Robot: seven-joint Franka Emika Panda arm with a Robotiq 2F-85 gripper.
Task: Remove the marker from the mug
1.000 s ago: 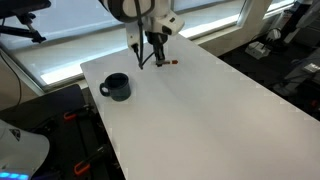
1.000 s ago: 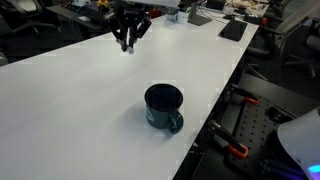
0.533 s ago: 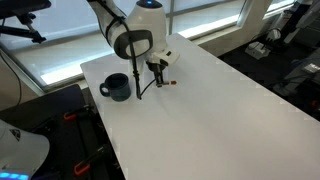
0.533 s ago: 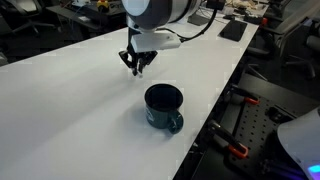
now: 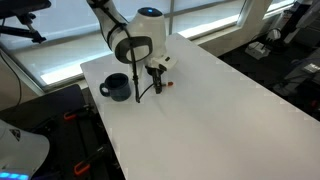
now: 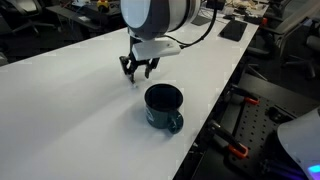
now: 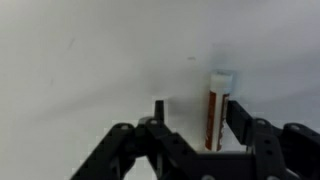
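The claw (image 7: 198, 110) is open, its two black fingers (image 7: 158, 112) spread wider than what lies between them, and it grips nothing. In the wrist view the fingers reach up from the bottom edge, blocky and matte, over the bare white table (image 7: 80, 60).

Between them lies the marker (image 7: 217, 108), flat on the table and out of the mug. It is one slim stick with a reddish-brown barrel and a pale, whitish cap at the end farthest from the claw. It runs lengthwise along the fingers and sits nearer the finger on the right of the picture than the other; the blur makes it hard to say whether it touches that finger.

In both exterior views the claw (image 5: 155, 80) (image 6: 137, 70) hangs low over the table (image 5: 220, 120) (image 6: 70, 110), pointing down from the white, rounded arm. The marker shows in one of them as a small reddish stick beside the fingers, but is hard to pick out in the other.

Near the claw, but apart from it, stands the one mug (image 5: 117, 88) (image 6: 164, 106). It is upright, round, small and dark blue-black, with a slight gloss on its wall. Its mouth faces up and the inside looks dark. A single loop handle (image 6: 176, 124) sticks out from its side, away from the claw.

The table top is smooth, plain white and matte.
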